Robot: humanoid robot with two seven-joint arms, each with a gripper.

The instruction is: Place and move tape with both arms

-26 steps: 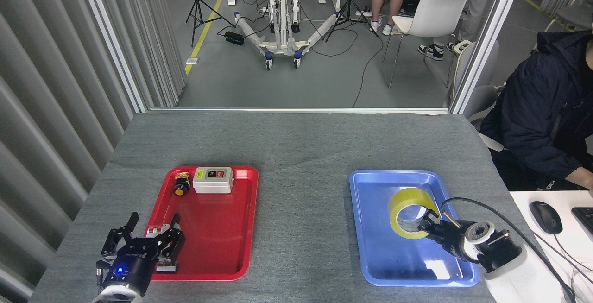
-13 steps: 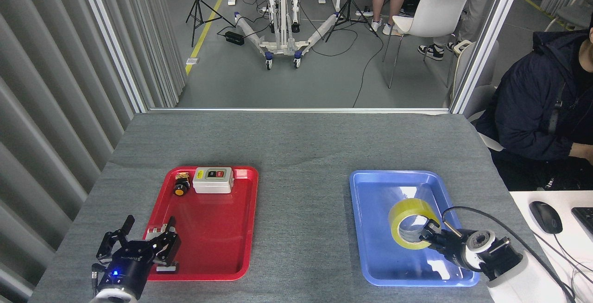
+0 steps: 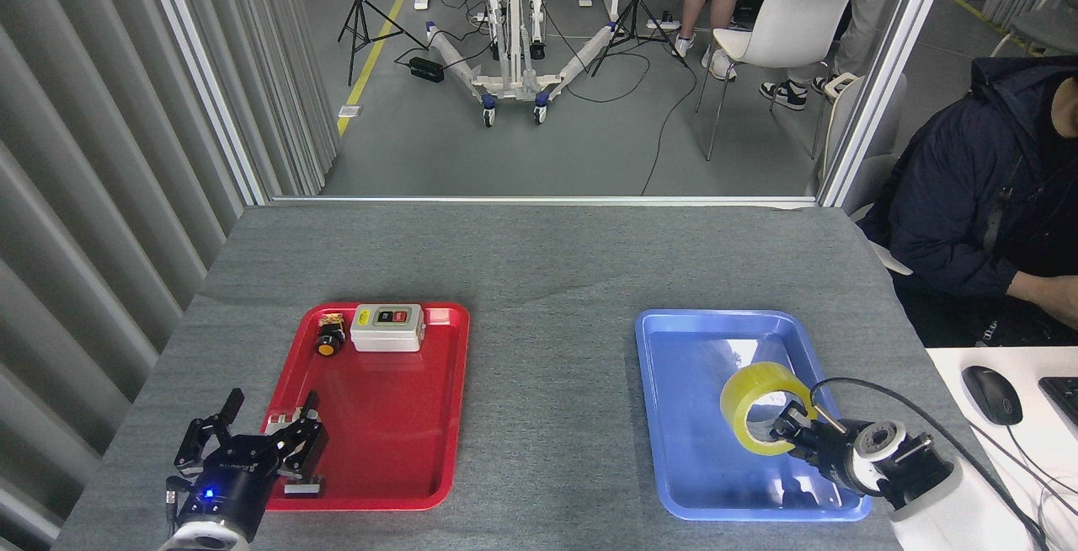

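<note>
Right hand (image 3: 787, 426) pinching the tape (image 3: 762, 406) by its rim, roll tilted over the blue tray (image 3: 674, 416) near its right edge, left hand (image 3: 265, 433) spread at the surface's front-left corner beside the red tray (image 3: 438, 416)

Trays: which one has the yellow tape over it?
The blue tray, on the right. The right tool holds the tape there; the red tray has only switch parts.

Head view. The tape (image 3: 762, 406), gripped at its rim by the right gripper (image 3: 792, 430), now sits lower and further right over the blue tray (image 3: 674, 416) than a second ago, and appears tilted more upright. The left gripper (image 3: 261, 433) has barely moved. The seated person (image 3: 968, 214) leans differently, forearm now showing.
</note>
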